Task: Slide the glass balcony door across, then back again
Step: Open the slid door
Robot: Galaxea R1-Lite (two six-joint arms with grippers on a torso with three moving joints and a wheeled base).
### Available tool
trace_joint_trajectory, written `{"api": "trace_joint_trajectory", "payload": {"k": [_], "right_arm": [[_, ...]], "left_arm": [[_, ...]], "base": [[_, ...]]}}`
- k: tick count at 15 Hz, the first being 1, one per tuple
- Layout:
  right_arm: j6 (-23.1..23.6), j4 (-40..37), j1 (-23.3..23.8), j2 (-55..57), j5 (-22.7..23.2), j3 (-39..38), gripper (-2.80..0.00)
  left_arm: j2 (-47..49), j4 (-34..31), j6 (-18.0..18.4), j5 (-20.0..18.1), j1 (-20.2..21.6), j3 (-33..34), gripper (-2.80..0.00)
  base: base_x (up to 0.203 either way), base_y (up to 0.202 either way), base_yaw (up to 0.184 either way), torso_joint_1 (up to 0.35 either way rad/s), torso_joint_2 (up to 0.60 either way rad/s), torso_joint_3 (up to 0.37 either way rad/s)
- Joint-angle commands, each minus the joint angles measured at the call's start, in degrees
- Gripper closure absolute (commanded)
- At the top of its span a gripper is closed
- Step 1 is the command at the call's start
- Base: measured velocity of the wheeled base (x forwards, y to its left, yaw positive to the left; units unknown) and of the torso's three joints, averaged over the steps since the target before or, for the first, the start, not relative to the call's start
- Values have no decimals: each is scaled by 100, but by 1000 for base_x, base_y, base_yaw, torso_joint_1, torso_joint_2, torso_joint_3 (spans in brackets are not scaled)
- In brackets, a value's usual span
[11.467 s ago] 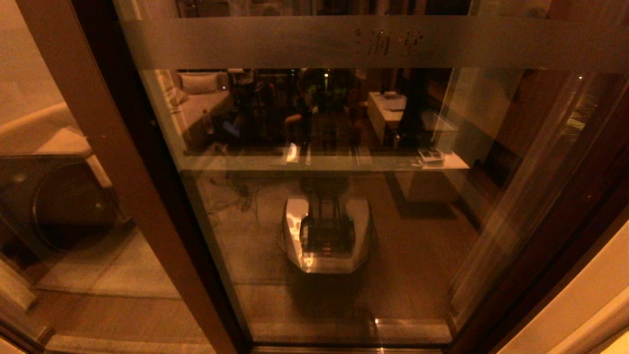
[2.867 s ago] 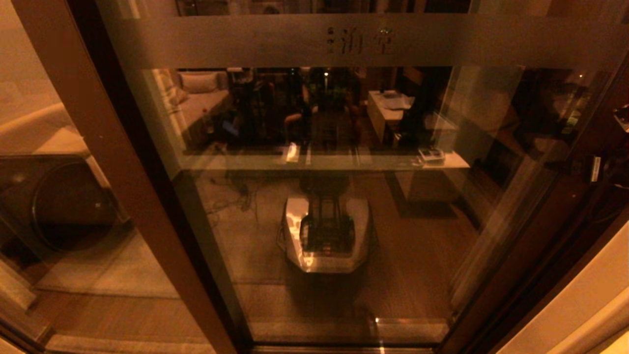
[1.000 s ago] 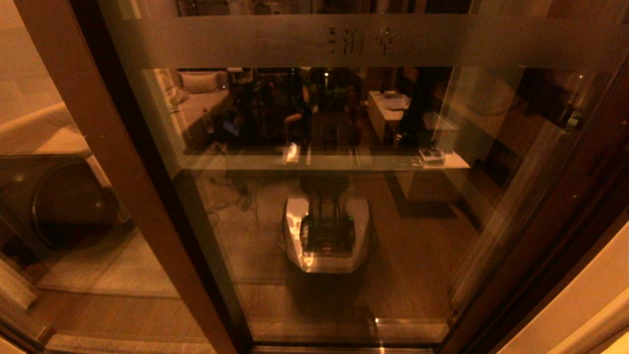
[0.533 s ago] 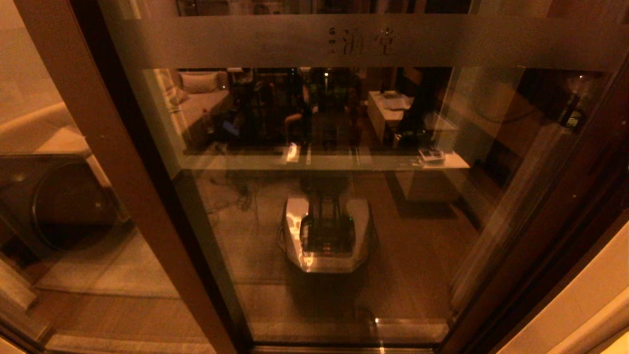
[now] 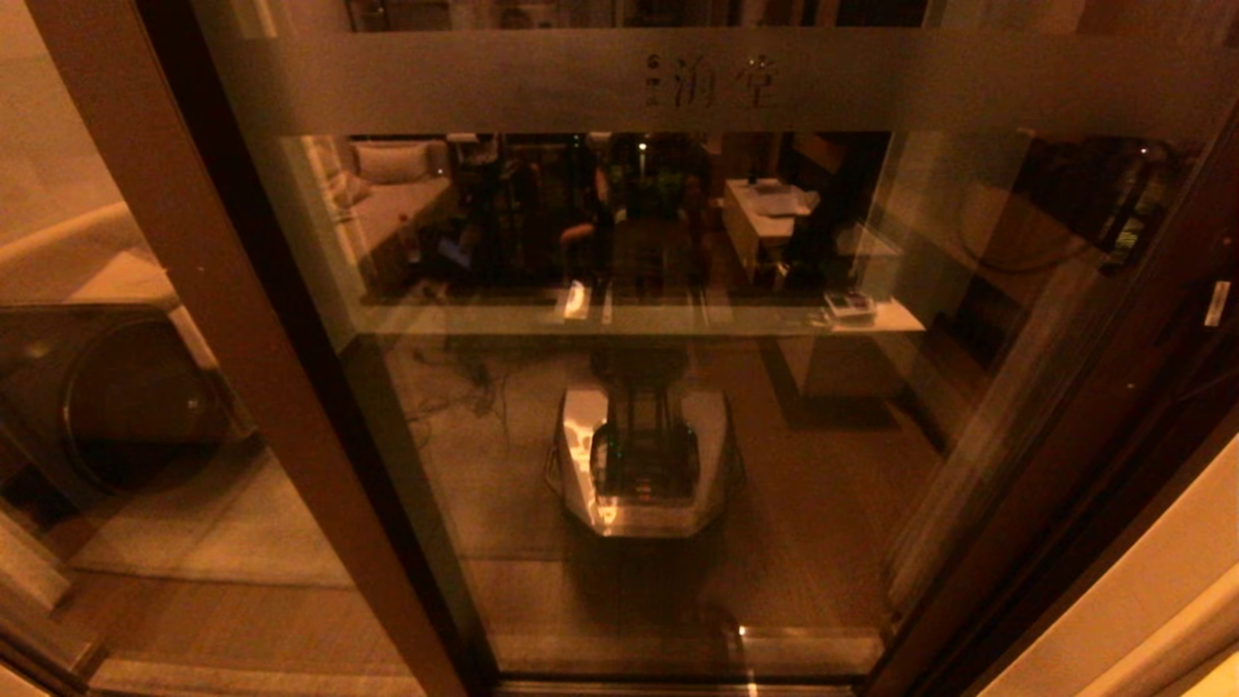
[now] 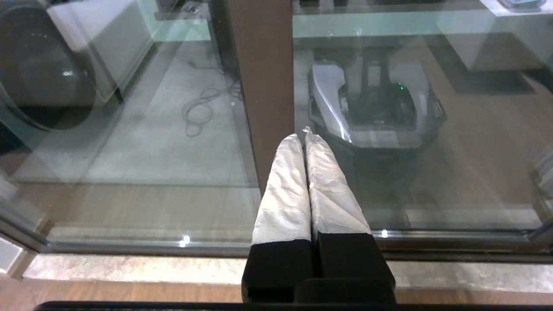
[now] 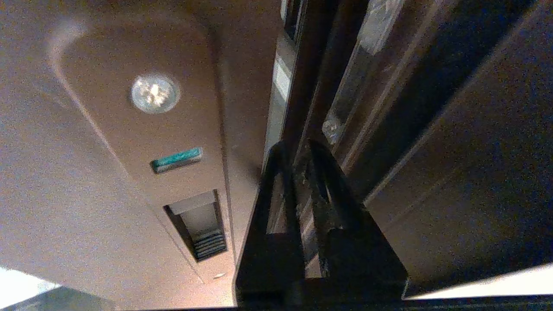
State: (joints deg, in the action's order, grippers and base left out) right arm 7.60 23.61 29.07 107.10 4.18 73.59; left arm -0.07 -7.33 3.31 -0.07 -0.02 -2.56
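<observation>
The glass balcony door (image 5: 542, 426) fills the head view, its frosted band (image 5: 465, 82) carrying faint characters (image 5: 711, 82). Its dark stile (image 5: 1113, 416) runs down the right side. My right arm (image 5: 1212, 324) shows at the right edge beside that stile. In the right wrist view my right gripper (image 7: 298, 147) points up along the dark door frame (image 7: 311, 65), its fingers a narrow gap apart. My left gripper (image 6: 304, 136) is shut and empty, held low in front of a brown stile (image 6: 263, 86) near the floor track (image 6: 129, 246).
A second brown-framed glass panel (image 5: 116, 465) stands at the left, with a round-doored machine (image 5: 126, 387) behind it. My own base (image 5: 644, 460) reflects in the glass. A pale wall (image 5: 1142, 600) borders the door on the right.
The door's characters sit further left than 11.5 s ago and have held still for the last second. My right arm has come back into view at the right edge.
</observation>
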Motion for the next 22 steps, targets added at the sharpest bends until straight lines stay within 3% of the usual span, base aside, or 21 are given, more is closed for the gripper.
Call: {"api": "trace_joint_trajectory", "payload": {"k": [1, 6, 10, 22], "right_arm": [[-50, 12, -74, 144, 35, -3, 0], [-321, 134, -358, 214, 83, -117, 0], [-477, 333, -490, 65, 575, -385, 0], [-497, 430, -831, -87, 676, -863, 0]], "left_arm": [[-1, -5, 3, -1, 2, 1, 0], [-1, -5, 3, -1, 2, 1, 0], [-1, -5, 3, -1, 2, 1, 0], [-1, -5, 3, -1, 2, 1, 0]], "base": [[0, 0, 0, 0, 0, 0], [0, 0, 0, 0, 0, 0], [0, 0, 0, 0, 0, 0], [0, 0, 0, 0, 0, 0]]}}
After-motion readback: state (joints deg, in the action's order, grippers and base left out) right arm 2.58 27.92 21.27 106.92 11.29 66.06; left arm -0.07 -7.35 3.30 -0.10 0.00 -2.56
